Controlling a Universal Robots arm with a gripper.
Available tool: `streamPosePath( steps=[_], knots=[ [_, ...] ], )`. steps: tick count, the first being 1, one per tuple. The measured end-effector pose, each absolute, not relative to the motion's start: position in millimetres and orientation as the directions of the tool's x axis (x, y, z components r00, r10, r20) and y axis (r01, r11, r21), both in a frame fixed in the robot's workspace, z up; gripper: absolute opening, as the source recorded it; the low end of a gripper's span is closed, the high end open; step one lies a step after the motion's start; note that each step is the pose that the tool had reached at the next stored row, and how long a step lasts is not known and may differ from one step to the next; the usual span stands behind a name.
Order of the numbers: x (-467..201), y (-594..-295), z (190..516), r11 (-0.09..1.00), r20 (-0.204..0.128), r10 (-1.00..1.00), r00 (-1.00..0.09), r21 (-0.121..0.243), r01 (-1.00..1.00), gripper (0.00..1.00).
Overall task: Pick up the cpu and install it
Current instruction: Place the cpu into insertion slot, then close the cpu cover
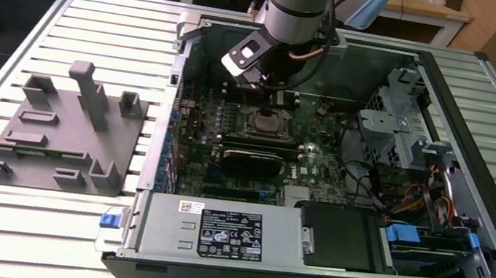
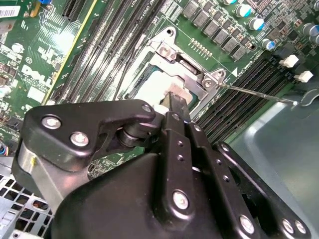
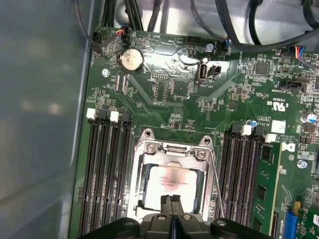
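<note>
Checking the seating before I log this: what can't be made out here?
Silvery square cpu: one edge hidden by the gripper, first wrist view.
Whether gripper touches cpu: unclear, both wrist views.
Grey metal socket frame: partly covered by the gripper body, second wrist view.

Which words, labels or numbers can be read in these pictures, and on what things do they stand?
Nothing can be quoted.
On the power supply label: print too small to read.
On the circuit board: white markings, too small to read.
On the cpu: faint marks, not readable.
</note>
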State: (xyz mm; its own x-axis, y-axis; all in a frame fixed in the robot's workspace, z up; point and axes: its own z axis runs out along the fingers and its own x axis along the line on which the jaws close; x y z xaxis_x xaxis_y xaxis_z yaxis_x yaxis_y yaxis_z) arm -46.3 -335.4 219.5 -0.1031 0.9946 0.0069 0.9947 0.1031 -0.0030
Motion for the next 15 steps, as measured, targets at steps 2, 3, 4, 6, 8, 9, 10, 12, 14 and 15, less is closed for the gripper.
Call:
streamPosePath(
  steps=[2,3,4,6,8,9,10,12,14,15],
  knots=[
    [-46.2,-335.4,219.5,0.103,0.007,0.995,-0.103,-0.003,0.995,0.11],
    [-46.1,-335.4,219.5,0.103,0.007,0.995,-0.103,-0.003,0.995,0.11],
    [-46.1,-335.4,219.5,0.103,0.007,0.995,-0.103,-0.003,0.995,0.11],
    [-46.0,-335.4,219.5,0.103,0.007,0.995,-0.103,-0.003,0.995,0.11],
    [-46.0,-335.4,219.6,0.103,0.007,0.995,-0.103,-0.003,0.995,0.11],
    [-45.9,-335.3,219.8,0.103,0.006,0.995,-0.103,-0.003,0.995,0.11],
    [-45.9,-335.4,220.2,0.103,0.006,0.995,-0.103,-0.003,0.995,0.11],
    [-45.9,-335.4,221.9,0.103,0.006,0.995,-0.103,-0.003,0.995,0.11],
    [-46.0,-335.4,225.3,0.103,0.006,0.995,-0.103,-0.003,0.995,0.11],
    [-46.0,-335.4,227.0,0.104,0.005,0.995,-0.104,-0.003,0.995,0.11]
  ],
)
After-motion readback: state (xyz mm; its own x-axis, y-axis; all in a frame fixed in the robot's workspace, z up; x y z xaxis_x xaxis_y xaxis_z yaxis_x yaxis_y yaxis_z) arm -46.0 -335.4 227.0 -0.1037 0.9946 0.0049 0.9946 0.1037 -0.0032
